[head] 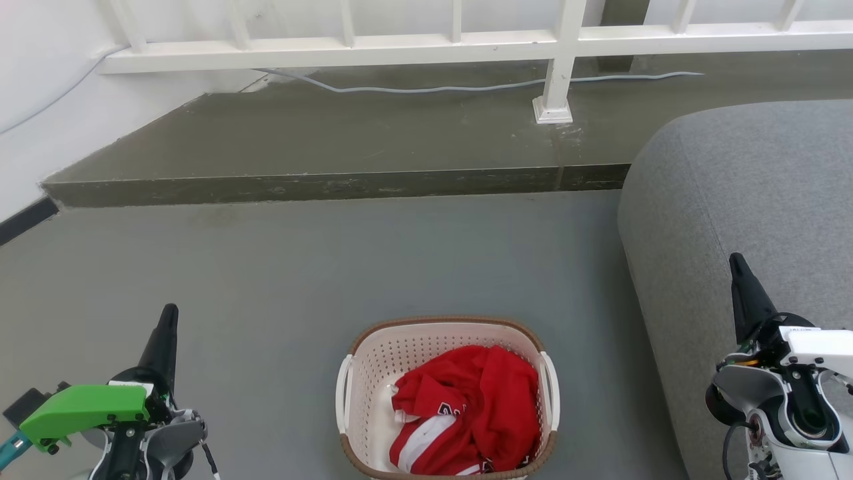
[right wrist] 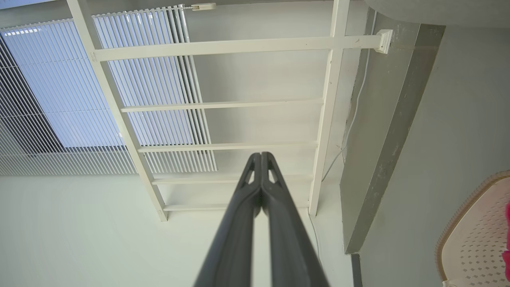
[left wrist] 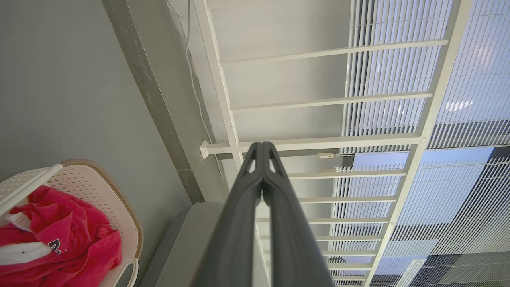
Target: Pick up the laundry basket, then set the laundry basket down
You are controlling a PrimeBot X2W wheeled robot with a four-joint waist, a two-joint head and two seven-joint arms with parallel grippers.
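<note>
Both pairs are pressed together on nothing: my left fingers (head: 161, 343) and right fingers (head: 746, 293) point up, well apart, one to each side of the laundry basket (head: 426, 324). That wide stance would suit its two side handles (head: 342, 393), I judge. It sits upright on the floor (head: 300, 267) holding a red garment (head: 480, 393), which fits either readiness to lift or a basket already set down. Farther off are the sofa (head: 740, 193) and the railing (head: 333, 50).

The left end effector (head: 166, 328) points up at lower left, jaws pressed together. The right end effector (head: 742, 281) points up at lower right, jaws likewise together.
</note>
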